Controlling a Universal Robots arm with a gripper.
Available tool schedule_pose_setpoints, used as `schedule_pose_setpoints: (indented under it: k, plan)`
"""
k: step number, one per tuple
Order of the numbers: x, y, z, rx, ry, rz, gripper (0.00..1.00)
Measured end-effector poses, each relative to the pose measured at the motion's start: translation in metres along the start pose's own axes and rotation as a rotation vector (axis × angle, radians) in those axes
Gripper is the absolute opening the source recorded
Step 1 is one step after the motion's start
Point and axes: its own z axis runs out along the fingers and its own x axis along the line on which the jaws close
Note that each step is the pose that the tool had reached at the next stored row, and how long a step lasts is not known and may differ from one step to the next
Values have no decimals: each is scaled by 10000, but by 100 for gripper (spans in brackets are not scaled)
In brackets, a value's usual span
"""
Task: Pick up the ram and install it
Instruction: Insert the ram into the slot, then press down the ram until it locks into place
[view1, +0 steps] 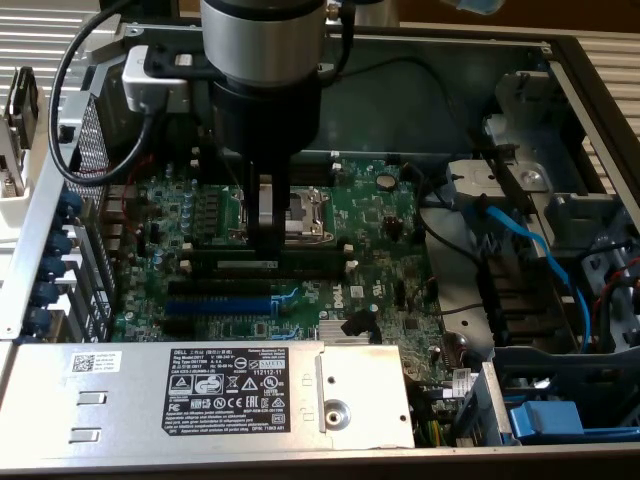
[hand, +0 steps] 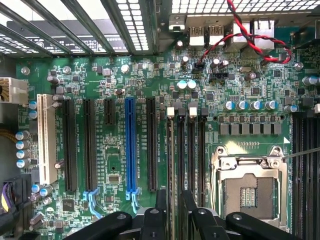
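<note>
Computer case (view1: 560, 60) open, green board (view1: 380, 230) exposed, arm (view1: 262, 70) reaching down over its middle. Grey power box (view1: 200, 390) along the near edge in the exterior view.

Blue slot (hand: 130, 145) and black slots (hand: 151, 145) run parallel in the wrist view; empty processor socket (hand: 247, 185) beside them.

Ram (view1: 262, 264) lies along the black memory slots with white end clips, directly under the gripper (view1: 265, 240), label strip showing. Appears seated in a slot; whether fully latched I cannot tell.

Gripper fingers (hand: 160, 200) spread apart, straddling the stick's line, not pinching it.

Handling judgement: stick is light, thin, rigid, and fragile at chips and contacts. Best taken by the long flat faces near the middle, pressed down evenly.
</note>
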Motion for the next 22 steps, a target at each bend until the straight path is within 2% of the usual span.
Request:
schedule_pose_setpoints:
  k: [16,18,20,22]
  plan:
    - [0,-1,-26,0,-8,0,27]
    - [1,-1,-26,0,-8,0,25]
    - [1,-1,-26,0,-8,0,12]
    - [0,-1,-27,0,-9,0,10]
